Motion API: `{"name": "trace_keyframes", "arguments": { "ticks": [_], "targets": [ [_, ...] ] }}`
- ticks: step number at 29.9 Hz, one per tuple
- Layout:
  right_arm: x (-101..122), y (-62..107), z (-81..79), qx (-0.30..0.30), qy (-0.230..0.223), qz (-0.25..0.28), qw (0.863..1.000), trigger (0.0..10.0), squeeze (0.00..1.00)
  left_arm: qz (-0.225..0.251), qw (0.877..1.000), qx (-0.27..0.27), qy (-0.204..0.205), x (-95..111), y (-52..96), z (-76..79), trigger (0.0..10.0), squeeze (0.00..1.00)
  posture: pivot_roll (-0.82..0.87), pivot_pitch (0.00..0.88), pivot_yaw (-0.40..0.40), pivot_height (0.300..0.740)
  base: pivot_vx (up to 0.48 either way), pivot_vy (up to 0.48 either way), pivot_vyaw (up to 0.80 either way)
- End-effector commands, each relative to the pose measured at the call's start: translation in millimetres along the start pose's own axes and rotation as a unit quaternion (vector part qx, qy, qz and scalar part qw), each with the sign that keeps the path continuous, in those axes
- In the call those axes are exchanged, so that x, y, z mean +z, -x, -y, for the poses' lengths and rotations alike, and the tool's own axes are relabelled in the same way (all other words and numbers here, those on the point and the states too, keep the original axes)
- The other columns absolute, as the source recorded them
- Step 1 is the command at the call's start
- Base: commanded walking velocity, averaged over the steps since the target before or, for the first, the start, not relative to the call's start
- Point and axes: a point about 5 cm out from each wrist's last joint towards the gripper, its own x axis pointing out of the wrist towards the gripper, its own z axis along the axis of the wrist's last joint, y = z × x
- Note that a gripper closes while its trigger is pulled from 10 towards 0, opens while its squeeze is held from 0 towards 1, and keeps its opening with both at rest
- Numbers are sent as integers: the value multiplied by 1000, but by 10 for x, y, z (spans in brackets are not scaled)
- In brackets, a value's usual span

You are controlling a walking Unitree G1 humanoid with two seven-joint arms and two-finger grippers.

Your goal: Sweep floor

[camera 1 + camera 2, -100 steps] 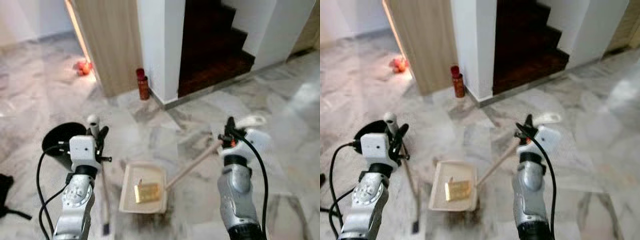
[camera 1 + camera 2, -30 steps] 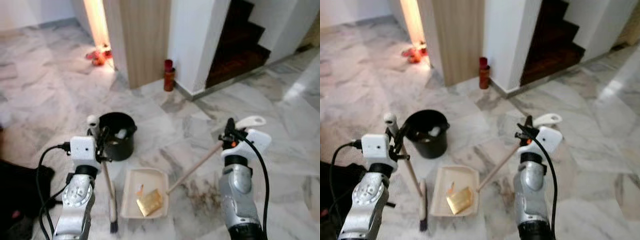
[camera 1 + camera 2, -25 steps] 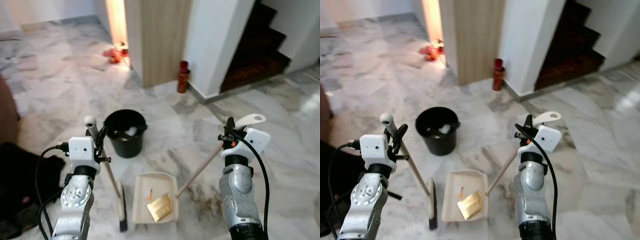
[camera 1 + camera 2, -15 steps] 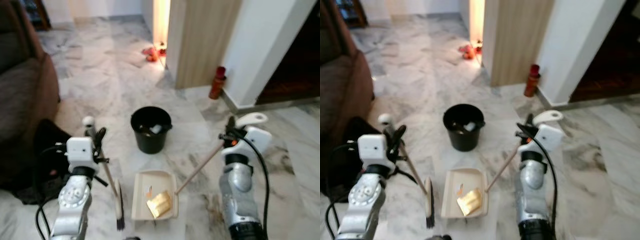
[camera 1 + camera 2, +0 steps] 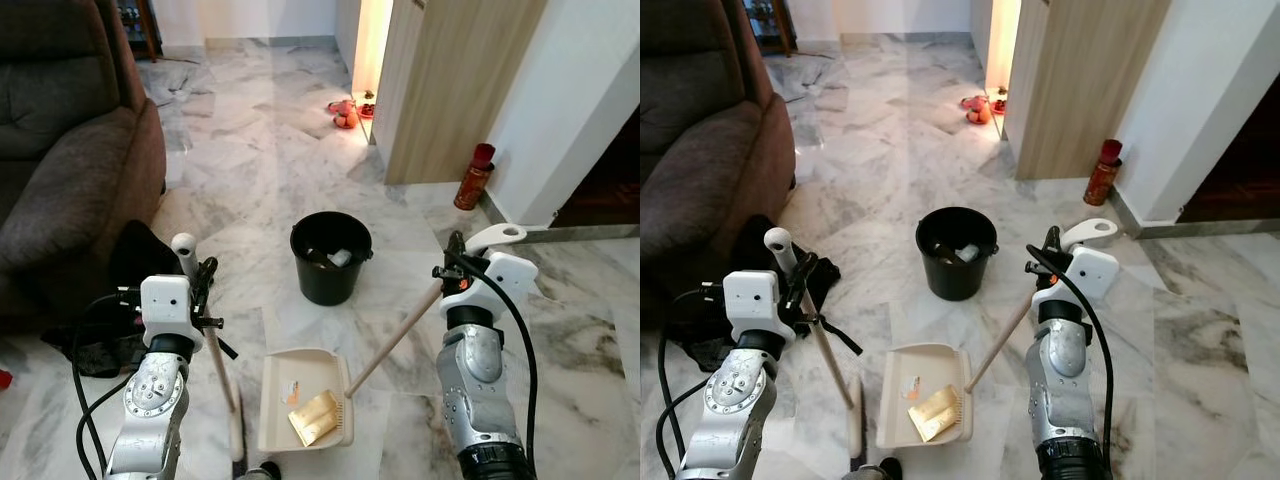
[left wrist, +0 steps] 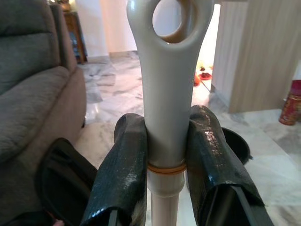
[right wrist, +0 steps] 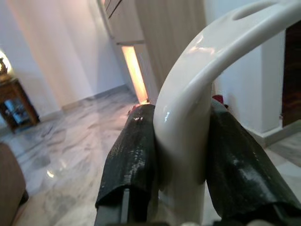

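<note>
View swings leftward: sofa (image 5: pixel 70 150) enters, bucket (image 5: pixel 331 258) now ahead. Left hand (image 6: pixel 164 141) clamps broom (image 5: pixel 210 345); right hand (image 7: pixel 181 155) clamps dustpan (image 5: pixel 305 400) handle. Likely next: emptying swept litter.

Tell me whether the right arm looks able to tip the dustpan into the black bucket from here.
Probably yes: the right gripper already grips the dustpan handle, and bare floor separates the pan from the black bucket just ahead.

Silver arms, black cables, white wrists
</note>
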Motion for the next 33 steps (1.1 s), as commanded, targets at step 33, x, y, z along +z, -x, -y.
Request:
{"name": "trace_keyframes", "arguments": {
  "ticks": [33],
  "targets": [
    [1149,-260,-504,38,-39,209,976,10000,0,11,994,14,-110,60,419,-299,10000,0,80,117,-11,740,0,0,0]
  ]
}}
